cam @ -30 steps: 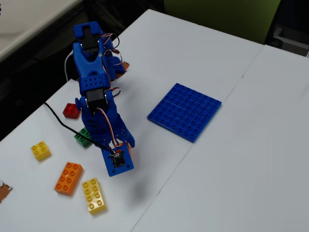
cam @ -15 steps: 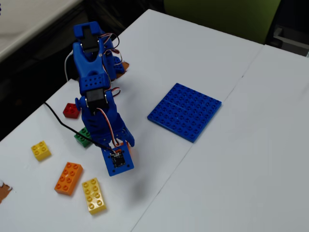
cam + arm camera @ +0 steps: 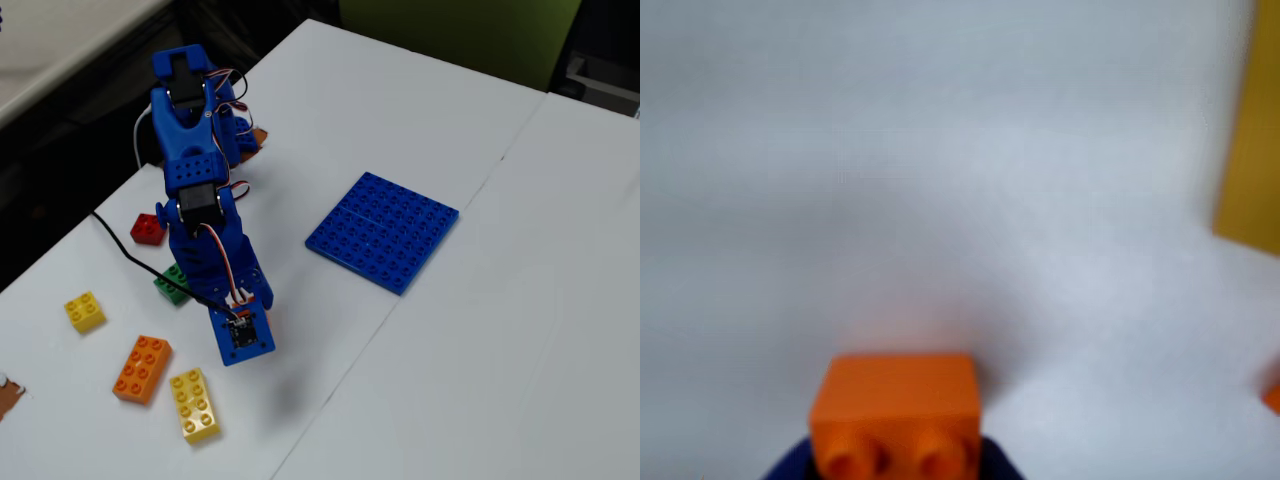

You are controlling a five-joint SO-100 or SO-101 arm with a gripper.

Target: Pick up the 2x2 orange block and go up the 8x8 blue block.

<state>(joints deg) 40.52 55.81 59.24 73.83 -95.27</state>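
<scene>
White tabletop [image 3: 480, 330] filled both views. Nearest the wrist camera, the small square orange plastic brick [image 3: 896, 415] sat pinched between the dark blue tips of the gripper [image 3: 896, 462], studs toward the lens, apparently lifted for carrying. Beyond it lay a long yellow brick [image 3: 195, 404], cut off at the wrist view's edge. Farther right in the fixed view rested the large flat blue studded baseplate [image 3: 384, 230], well apart. From there the arm's wrist hid the held brick.
</scene>
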